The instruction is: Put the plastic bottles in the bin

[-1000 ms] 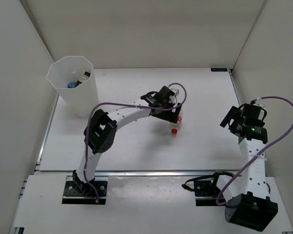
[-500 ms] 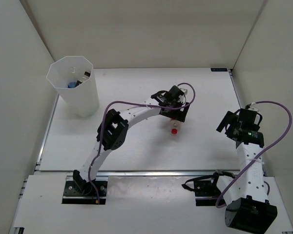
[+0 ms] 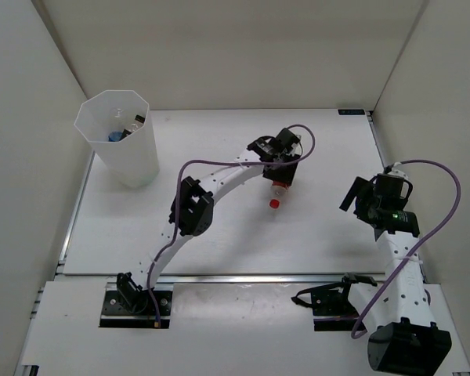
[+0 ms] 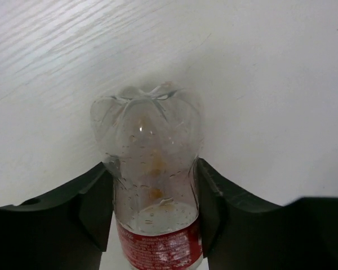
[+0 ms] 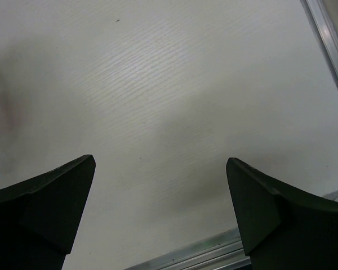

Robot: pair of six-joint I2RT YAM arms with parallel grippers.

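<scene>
Now the left tool [image 4: 152, 194] is clamping the red-labelled bottle [image 4: 149, 140] on the table [image 3: 329, 157], the right tool [image 5: 160, 208] is hanging apart, and carrying it over the bin [image 3: 133, 160] is probably coming next.

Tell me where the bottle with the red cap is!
In the top view the red-capped bottle lies mid-table, well right of the bin, gripped between the left arm's fingers.

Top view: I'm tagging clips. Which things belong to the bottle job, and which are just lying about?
Job: clear plastic bottle with red cap and label; tall translucent white octagonal bin; bottles inside it; left gripper.
Not: purple cables; white table; right gripper.
</scene>
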